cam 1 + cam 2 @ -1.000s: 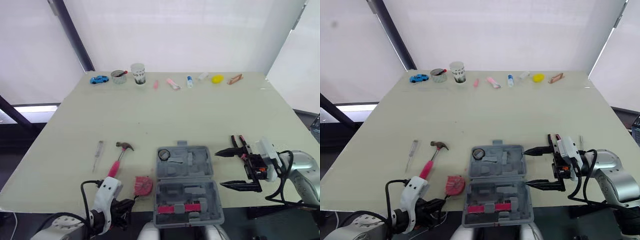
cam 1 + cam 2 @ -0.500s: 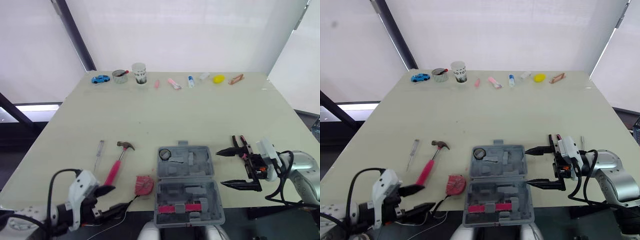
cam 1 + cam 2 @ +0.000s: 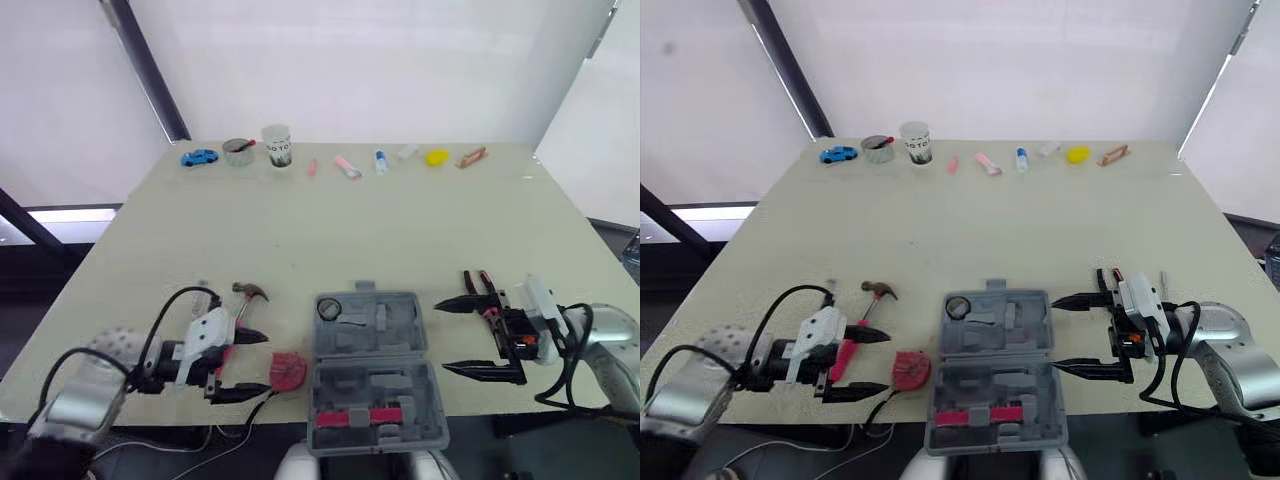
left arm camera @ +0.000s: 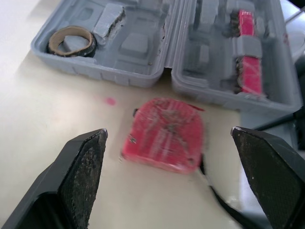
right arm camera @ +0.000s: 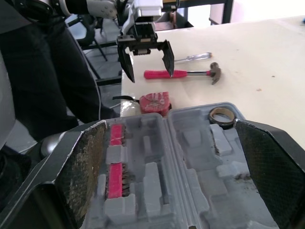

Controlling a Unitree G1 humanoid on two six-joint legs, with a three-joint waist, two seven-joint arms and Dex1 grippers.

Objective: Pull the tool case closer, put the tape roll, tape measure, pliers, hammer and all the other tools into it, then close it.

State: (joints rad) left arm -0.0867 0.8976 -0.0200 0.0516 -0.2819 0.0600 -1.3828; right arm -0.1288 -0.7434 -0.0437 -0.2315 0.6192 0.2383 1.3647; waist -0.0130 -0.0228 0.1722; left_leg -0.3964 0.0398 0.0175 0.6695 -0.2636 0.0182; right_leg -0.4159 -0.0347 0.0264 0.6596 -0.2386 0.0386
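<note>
Left claw (image 3: 256, 363) spread wide, 9 o'clock of tape measure (image 3: 288, 370), not touching. Hammer (image 3: 250, 292) handle half hidden behind it. Right claw (image 3: 445, 336) spread too, 3 o'clock of open tool case (image 3: 375, 372); maybe pliers (image 3: 486, 283) behind.

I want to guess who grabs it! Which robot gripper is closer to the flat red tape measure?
Left. The left gripper sits open right beside the flat red tape measure, facing it. The right gripper is open across the grey plastic tool case.
</note>
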